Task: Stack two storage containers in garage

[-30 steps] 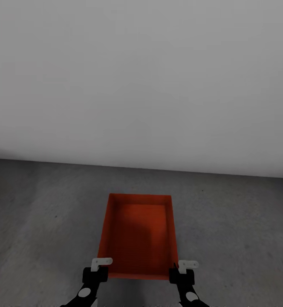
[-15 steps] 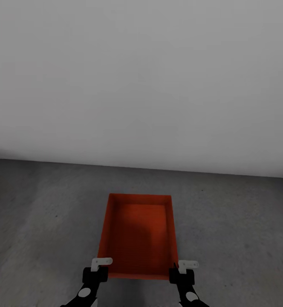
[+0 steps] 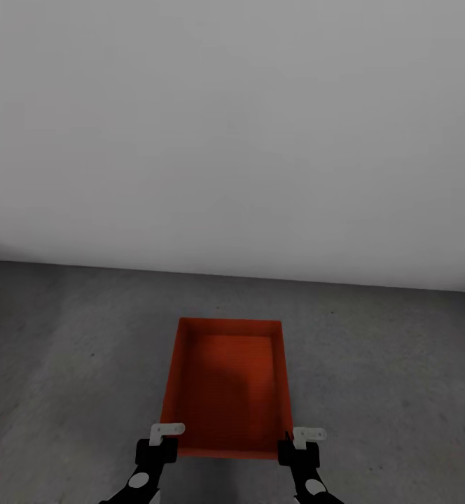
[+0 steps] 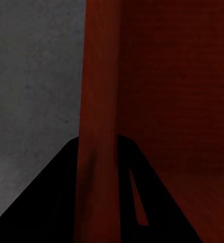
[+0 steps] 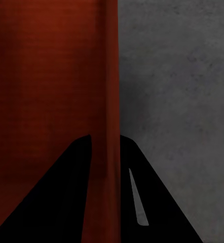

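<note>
Head view: one orange-red storage container (image 3: 227,386) sits in front of the robot over the dark grey concrete floor (image 3: 71,350), open top up, long axis running away from the robot toward the pale grey wall (image 3: 232,133). Can't tell from these views whether its base touches the floor.

Left gripper (image 3: 164,439) is at the container's near-left corner, right gripper (image 3: 301,442) at the near-right corner; the near end wall runs between them.

Left wrist view: the container's left side wall (image 4: 98,101) runs straight between the two dark fingers (image 4: 51,202), one finger outside over the floor, the other inside the bin. Jaws clamped on that wall.

Right wrist view: same on the other side, with the right side wall (image 5: 108,101) pinched between the fingers (image 5: 157,202), bin interior on one side, concrete on the other.
</note>
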Robot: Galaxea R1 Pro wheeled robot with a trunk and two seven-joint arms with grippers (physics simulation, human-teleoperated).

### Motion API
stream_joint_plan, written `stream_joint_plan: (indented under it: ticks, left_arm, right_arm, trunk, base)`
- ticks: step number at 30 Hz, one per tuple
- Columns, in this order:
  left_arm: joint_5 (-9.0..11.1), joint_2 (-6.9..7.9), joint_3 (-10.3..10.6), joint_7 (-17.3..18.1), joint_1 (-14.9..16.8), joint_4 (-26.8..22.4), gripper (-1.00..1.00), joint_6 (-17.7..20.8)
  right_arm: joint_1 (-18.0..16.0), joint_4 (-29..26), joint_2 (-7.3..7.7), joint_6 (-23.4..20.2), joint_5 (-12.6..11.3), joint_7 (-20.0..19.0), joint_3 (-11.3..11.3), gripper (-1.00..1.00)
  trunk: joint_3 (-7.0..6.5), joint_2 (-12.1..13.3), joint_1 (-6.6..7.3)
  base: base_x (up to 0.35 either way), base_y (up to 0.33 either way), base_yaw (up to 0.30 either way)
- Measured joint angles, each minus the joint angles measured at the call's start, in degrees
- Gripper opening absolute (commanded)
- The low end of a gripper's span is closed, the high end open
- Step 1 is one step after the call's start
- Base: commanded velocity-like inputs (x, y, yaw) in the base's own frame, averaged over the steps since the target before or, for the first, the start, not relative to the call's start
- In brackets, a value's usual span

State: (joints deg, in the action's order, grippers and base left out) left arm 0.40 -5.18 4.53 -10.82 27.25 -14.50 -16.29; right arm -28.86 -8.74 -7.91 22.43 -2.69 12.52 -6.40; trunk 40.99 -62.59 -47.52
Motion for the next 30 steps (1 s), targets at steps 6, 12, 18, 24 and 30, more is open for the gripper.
stream_joint_plan:
  ticks: [6, 12, 18, 24, 30]
  left_arm:
    - [0.0, 0.0, 0.0, 0.0, 0.0, 0.0, -1.0, 0.0]
    - [0.0, 0.0, 0.0, 0.0, 0.0, 0.0, -1.0, 0.0]
    - [0.0, 0.0, 0.0, 0.0, 0.0, 0.0, -1.0, 0.0]
    - [0.0, 0.0, 0.0, 0.0, 0.0, 0.0, -1.0, 0.0]
    - [0.0, 0.0, 0.0, 0.0, 0.0, 0.0, -1.0, 0.0]
  right_arm:
    - [0.0, 0.0, 0.0, 0.0, 0.0, 0.0, 0.0, -1.0]
    - [0.0, 0.0, 0.0, 0.0, 0.0, 0.0, 0.0, -1.0]
    - [0.0, 0.0, 0.0, 0.0, 0.0, 0.0, 0.0, -1.0]
    - [0.0, 0.0, 0.0, 0.0, 0.0, 0.0, 0.0, -1.0]
    - [0.0, 0.0, 0.0, 0.0, 0.0, 0.0, 0.0, -1.0]
  trunk:
    - [1.08, -2.4, -1.32]
    - [2.16, -4.8, -2.64]
    - [3.23, -7.2, -3.95]
    - [4.31, -9.6, -5.27]
    - [5.39, -12.0, -6.59]
  base:
    - [0.0, 0.0, 0.0]
    - [0.0, 0.0, 0.0]
    - [0.0, 0.0, 0.0]
    - [0.0, 0.0, 0.0]
    - [0.0, 0.0, 0.0]
